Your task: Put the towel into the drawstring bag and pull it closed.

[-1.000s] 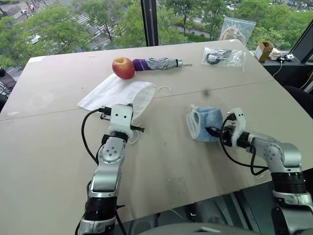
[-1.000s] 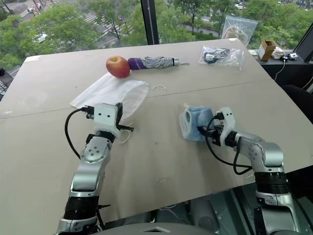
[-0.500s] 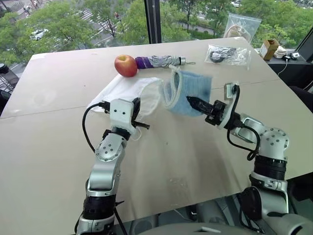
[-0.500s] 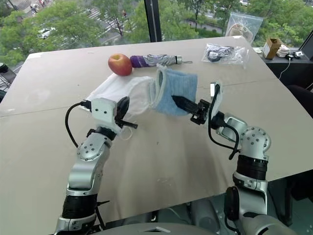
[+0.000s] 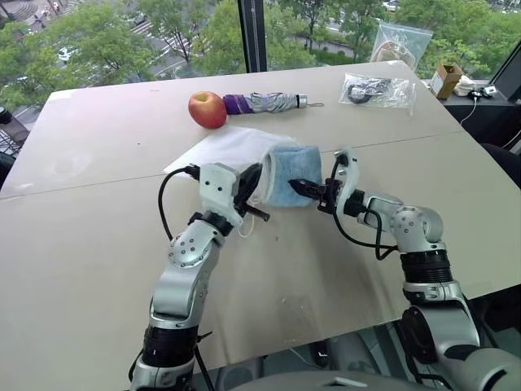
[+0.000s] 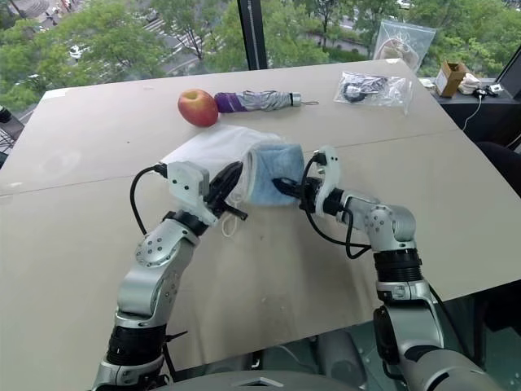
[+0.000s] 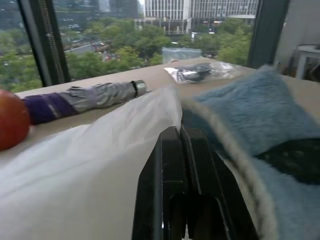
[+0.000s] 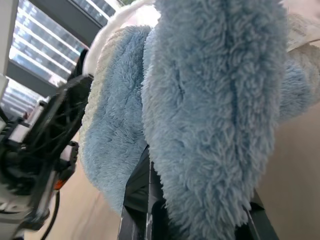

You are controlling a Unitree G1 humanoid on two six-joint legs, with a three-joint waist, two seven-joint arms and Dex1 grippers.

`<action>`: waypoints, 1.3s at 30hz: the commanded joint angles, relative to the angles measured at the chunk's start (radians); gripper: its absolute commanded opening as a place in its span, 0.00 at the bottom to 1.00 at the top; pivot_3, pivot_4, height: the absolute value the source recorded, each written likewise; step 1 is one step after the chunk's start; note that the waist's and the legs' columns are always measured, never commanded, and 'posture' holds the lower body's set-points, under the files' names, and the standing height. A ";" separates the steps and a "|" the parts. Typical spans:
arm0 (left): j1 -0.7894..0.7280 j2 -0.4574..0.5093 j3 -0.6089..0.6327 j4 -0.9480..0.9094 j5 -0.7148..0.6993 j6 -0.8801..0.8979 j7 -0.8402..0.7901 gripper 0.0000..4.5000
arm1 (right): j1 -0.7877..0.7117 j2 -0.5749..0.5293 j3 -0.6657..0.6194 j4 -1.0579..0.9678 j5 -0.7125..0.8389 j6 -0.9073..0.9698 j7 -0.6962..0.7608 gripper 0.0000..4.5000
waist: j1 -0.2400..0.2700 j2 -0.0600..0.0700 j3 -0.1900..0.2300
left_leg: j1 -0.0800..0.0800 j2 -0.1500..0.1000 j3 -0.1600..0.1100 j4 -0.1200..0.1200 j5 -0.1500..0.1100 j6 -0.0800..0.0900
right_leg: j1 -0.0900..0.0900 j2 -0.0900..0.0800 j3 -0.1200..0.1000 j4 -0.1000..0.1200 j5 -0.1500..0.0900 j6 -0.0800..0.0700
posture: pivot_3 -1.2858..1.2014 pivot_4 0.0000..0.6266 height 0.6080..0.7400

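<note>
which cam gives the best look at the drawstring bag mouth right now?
Left eye view: the drawstring bag lies flat, its mouth lifted by the shut left gripper, the towel in the right gripper right at it. Right eye view shows the same. Left wrist view shows bag fabric up close; right wrist view mostly towel.

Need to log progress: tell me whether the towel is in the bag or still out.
Still out. The towel hangs from the shut right gripper at the bag mouth, which the left gripper holds pinched.
</note>
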 commanded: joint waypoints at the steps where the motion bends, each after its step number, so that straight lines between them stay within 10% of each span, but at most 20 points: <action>1: 0.009 0.003 -0.034 -0.068 -0.034 0.014 -0.034 0.00 | -0.013 -0.017 0.016 -0.010 -0.016 -0.025 0.038 0.00 | 0.000 0.000 0.000 | 0.000 0.000 0.000 0.000 0.000 0.000 | 0.000 0.000 0.000 0.000 0.000 0.000 | 0.52 0.24 1.00; 7: 0.024 -0.006 -0.080 -0.082 -0.071 0.044 -0.068 0.00 | -0.057 0.025 0.022 0.037 -0.021 -0.020 0.039 0.00 | -0.003 0.000 0.000 | 0.001 0.000 0.000 0.000 0.000 0.000 | 0.000 0.000 0.000 0.000 -0.002 0.003 | 0.52 0.24 1.00; 20: 0.004 -0.001 -0.103 -0.075 -0.079 0.064 -0.068 0.00 | -0.231 0.536 -0.428 0.249 0.512 -0.126 -0.498 0.00 | 0.009 0.003 0.002 | -0.005 -0.001 -0.001 0.001 0.000 0.000 | -0.002 -0.002 -0.001 -0.003 0.000 0.000 | 0.52 0.24 1.00; 33: -0.023 0.000 -0.072 -0.038 -0.105 0.052 -0.088 0.00 | -0.043 0.386 -0.110 0.096 0.582 -0.006 -0.568 0.00 | -0.003 0.004 0.002 | -0.011 0.001 -0.003 0.000 0.000 0.000 | -0.010 0.002 -0.002 0.001 0.000 0.000 | 0.52 0.24 1.00; 39: -0.020 0.026 -0.040 -0.066 -0.168 0.071 -0.137 0.00 | -0.027 0.228 -0.019 0.122 0.425 0.037 -0.442 0.58 | 0.000 0.004 0.002 | -0.012 0.000 -0.002 0.001 0.000 0.000 | -0.010 0.000 -0.002 0.000 0.000 0.000 | 0.52 0.24 1.00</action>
